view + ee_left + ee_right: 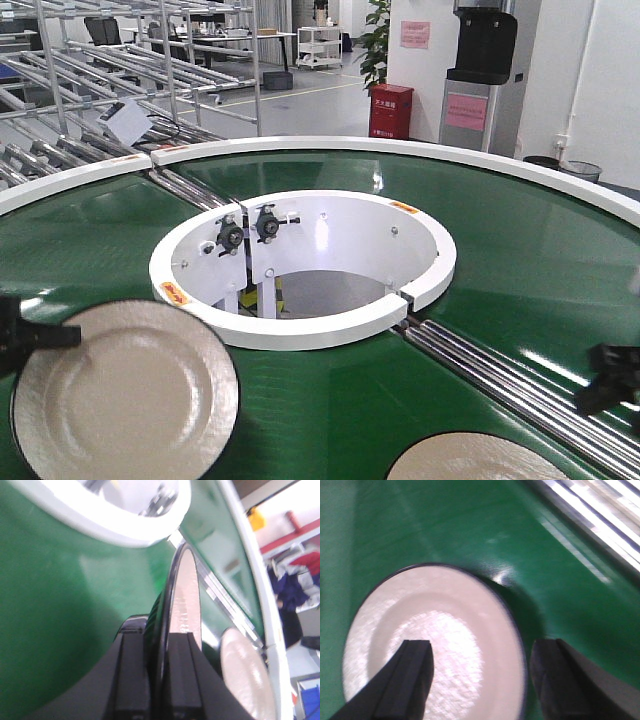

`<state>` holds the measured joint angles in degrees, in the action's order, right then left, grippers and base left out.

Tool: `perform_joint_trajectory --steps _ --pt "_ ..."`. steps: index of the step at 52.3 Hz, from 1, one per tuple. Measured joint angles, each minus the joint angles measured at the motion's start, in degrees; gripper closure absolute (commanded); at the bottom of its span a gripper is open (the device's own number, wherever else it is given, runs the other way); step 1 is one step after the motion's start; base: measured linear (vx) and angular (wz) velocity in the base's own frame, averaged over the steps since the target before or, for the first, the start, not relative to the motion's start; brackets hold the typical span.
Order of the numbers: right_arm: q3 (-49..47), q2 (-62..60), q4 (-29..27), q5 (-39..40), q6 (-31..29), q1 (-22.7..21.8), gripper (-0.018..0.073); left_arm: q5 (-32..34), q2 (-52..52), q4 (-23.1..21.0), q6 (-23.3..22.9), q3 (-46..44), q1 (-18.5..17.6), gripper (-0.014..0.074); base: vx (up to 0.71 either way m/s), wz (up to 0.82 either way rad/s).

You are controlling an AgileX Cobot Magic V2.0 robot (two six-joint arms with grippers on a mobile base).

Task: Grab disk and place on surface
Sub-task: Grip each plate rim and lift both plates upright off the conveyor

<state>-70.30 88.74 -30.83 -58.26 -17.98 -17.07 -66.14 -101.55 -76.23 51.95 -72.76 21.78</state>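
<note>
Front view: a disk (125, 395), pale with a dark rim, is held up at lower left above the green belt (520, 270), just beside the white inner rim (300, 330). The left gripper (62, 337) comes in from the left edge and meets the disk's rim. The disk is lifted off the belt. A second disk (480, 462) is cut off by the bottom edge, near the metal rollers (500, 375). The right gripper (610, 378) is at the right edge, over the belt; its state is unclear from here.

Left wrist view: the left gripper (159, 637) is clamped on the disk (185, 595), one finger on each face of the rim, and the disk is seen edge-on. The second disk (247, 675) lies on the belt further right.

Right wrist view: the right gripper (482, 652) has its fingers spread wide and grips nothing. The left finger is over the second disk (435, 630); the right finger is past its rim, over the belt. The picture is blurred. The rollers (600, 510) are at upper right.
</note>
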Motion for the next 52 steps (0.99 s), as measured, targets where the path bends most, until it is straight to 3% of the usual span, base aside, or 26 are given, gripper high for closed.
perform_joint_trajectory --steps 6,20,40,48,52 --pt "0.0 0.4 0.4 -0.1 -0.2 -4.4 0.0086 -0.6 3.0 -2.2 -0.1 0.0 0.0 0.0604 0.00 0.00" --pt "-0.1 9.7 -3.6 -0.4 -5.7 -5.1 0.0086 -1.2 6.3 -10.6 -0.1 0.0 0.0 0.0604 0.00 0.00" --pt "-0.1 19.4 -10.6 -2.7 -12.0 -4.6 0.0086 1.2 6.3 -10.9 -0.2 0.1 0.0 0.0604 0.00 0.00" --pt "-0.1 21.4 -10.7 -2.8 -12.6 -0.5 0.0102 1.7 6.3 -10.9 -0.2 0.1 0.0 0.0604 0.00 0.00" --pt "-0.1 22.5 -10.7 -2.8 -12.7 1.9 0.0172 1.7 6.3 -10.9 -0.2 0.1 0.0 0.0604 0.00 0.00"
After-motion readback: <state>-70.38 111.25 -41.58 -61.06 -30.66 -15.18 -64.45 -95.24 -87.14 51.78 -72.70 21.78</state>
